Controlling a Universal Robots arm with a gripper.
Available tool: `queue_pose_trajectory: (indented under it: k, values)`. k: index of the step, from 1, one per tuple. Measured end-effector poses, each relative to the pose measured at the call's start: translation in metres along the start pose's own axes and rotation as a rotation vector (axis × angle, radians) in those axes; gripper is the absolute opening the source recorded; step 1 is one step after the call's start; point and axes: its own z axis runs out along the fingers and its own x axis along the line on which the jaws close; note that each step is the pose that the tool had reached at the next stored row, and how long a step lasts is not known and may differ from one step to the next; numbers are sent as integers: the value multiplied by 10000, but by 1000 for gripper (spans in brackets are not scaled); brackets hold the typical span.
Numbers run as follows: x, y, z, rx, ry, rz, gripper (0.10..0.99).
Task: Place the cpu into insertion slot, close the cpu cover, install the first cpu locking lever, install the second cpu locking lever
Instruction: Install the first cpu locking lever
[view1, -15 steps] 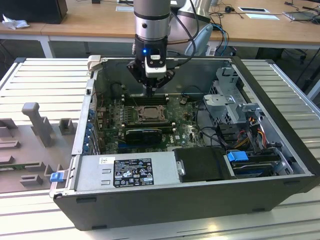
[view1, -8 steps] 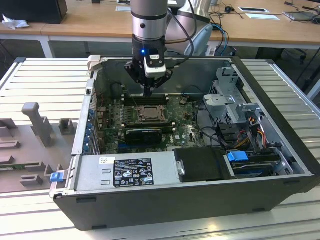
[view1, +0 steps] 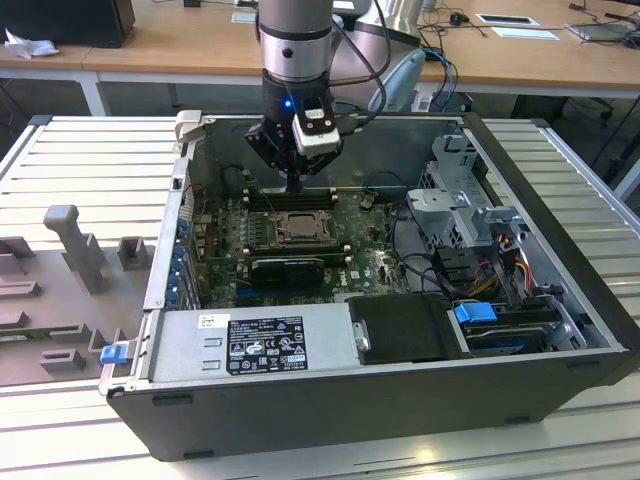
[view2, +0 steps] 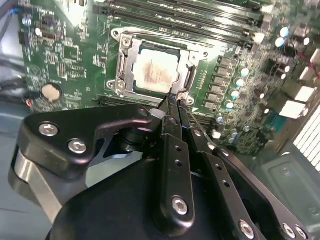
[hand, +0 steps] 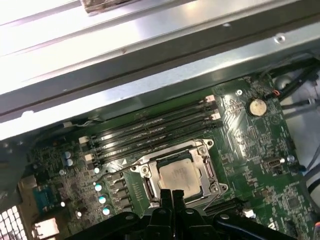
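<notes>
With its fingers clenched on nothing, the end effector (view2: 173, 100) hangs just beside a corner of the insertion slot (view2: 191, 75), where the cpu (view2: 159, 70), probably light, stiff, fragile and best gripped by its edges, lies framed by the lowered cpu cover (view2: 132, 60).

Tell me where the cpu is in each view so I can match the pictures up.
Exterior view: the cpu lies in the socket at mid-board, near the gripper.
Second wrist view: the cpu is the pale square just beyond the gripper.
First wrist view: the cpu is the pale square just beyond the gripper.
Shared landmark: the long black memory slots alongside the socket.
</notes>
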Motion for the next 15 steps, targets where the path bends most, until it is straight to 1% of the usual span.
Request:
queue_pose_trajectory:
  k: [4,6,10,11,12,13,14,15]
  values:
    - [0,0,2,-14,17,-775,149]
    - [0,0,2,-33,39,-1826,149]
    - [0,0,2,-49,59,-2747,149]
    - [0,0,2,-59,70,-3272,137]
    - [6,-2,2,-63,73,-3448,102]
    - [32,-10,0,-63,76,-3472,102]
    - [104,-30,-1,-66,74,-3474,102]
    - [159,-46,-1,-70,73,-3472,102]
